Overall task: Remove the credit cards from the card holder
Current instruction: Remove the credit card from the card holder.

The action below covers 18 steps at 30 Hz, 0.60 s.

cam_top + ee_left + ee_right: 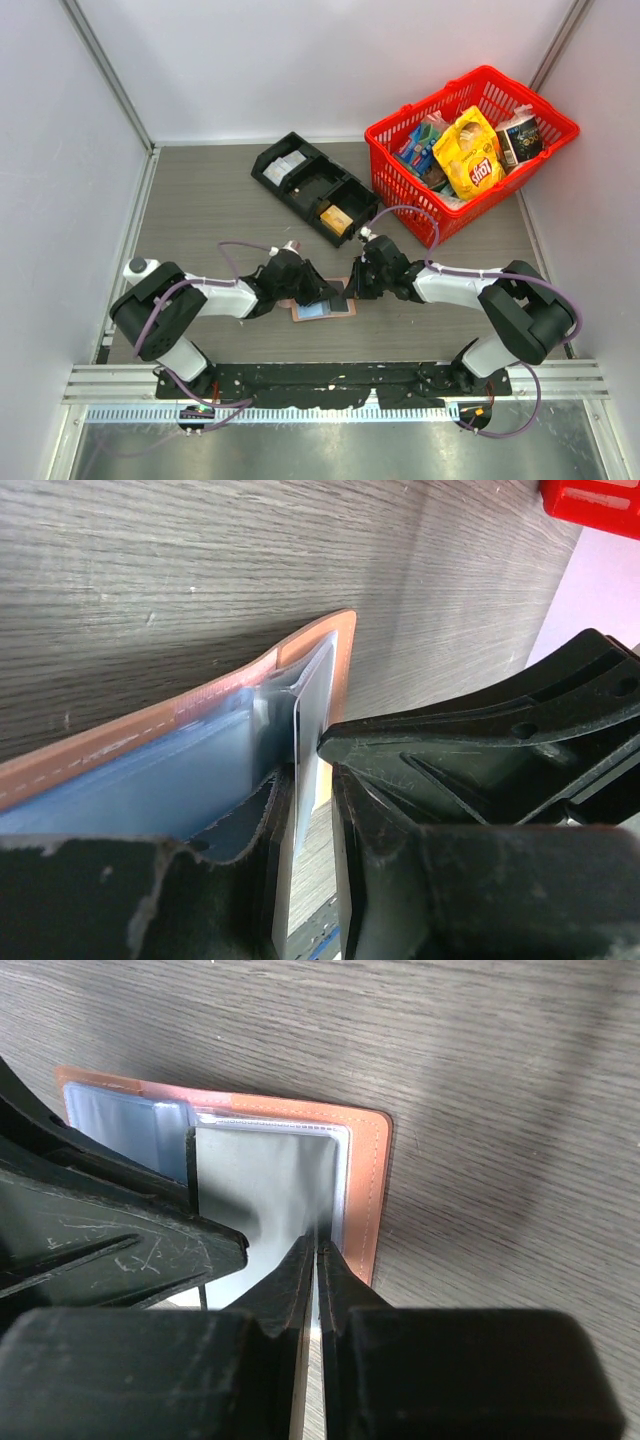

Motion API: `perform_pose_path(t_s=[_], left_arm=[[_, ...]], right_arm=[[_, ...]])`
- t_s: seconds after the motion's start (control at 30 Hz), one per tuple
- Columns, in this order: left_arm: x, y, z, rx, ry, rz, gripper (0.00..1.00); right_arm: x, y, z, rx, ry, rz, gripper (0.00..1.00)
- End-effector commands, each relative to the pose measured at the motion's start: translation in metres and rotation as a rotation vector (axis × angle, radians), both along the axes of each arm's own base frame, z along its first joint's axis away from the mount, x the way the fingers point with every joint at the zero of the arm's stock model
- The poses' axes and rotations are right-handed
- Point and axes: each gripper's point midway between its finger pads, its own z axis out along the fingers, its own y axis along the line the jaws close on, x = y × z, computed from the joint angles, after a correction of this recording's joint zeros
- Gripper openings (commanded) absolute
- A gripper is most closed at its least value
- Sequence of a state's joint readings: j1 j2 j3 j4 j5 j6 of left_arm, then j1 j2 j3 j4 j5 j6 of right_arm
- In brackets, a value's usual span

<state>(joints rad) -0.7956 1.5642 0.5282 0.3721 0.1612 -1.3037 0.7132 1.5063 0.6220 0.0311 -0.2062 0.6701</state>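
1. Top external view.
   - Card holder (320, 311): salmon-pink, lying open and flat on the grey wood-grain table (200, 200), pale blue inner panels facing up.
   - Left gripper (322, 293): low over the card holder's left half, fingers pointing at its middle.
   - Right gripper (351, 290): at the card holder's right edge, facing the left gripper, the two almost touching.
   - Finger state: could not be told for either gripper from this height.
   - Black compartment tray (318, 186): well beyond the card holder, towards the back wall.
   - Red basket (430, 98): beyond and to the right of the card holder, filled with packets.

2. Left wrist view.
   - Card holder (215, 692): stitched salmon border running along the table, blue panel inside it.
   - Thin pale sheet (312, 715): standing on edge from the card holder's inner side; whether card or sleeve could not be told.
   - Left gripper (308, 792): fingers part open on either side of that sheet, not clamped on it.
   - One of the right gripper's fingers (480, 745): just right of the sheet, its tip against it.

3. Right wrist view.
   - Card holder (368, 1195): salmon border with a rounded corner, flat on the table.
   - Clear sleeve (265, 1175): grey and translucent, lying over the card holder's right panel.
   - Right gripper (316, 1252): fingers pressed almost together, nipping the sleeve's near edge.
   - One of the left gripper's fingers (120, 1240): over the card holder's left part, beside the sleeve.
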Motion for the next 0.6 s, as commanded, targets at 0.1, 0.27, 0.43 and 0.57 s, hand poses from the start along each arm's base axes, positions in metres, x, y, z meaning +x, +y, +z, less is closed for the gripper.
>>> perform_pose_path(t_s=[0.1,0.27,0.43,0.57], left_arm=[[0.006,-0.017,0.029,-0.15,-0.063,-0.001,0.2],[0.006,-0.011,0.036,-0.166,-0.085,0.019,0.11],[0.005,-0.012,0.04,-0.197,-0.081,0.024,0.07],[0.005,-0.007,0.041,-0.198,-0.087,0.035,0.06]], right_arm=[[-0.007,-0.007,-0.018,-0.035,0.037,-0.014,0.1],[-0.007,-0.01,-0.022,-0.052,0.053,-0.023,0.1],[-0.007,-0.013,-0.025,-0.067,0.062,-0.036,0.11],[-0.007,-0.016,-0.026,-0.076,0.064,-0.042,0.15]])
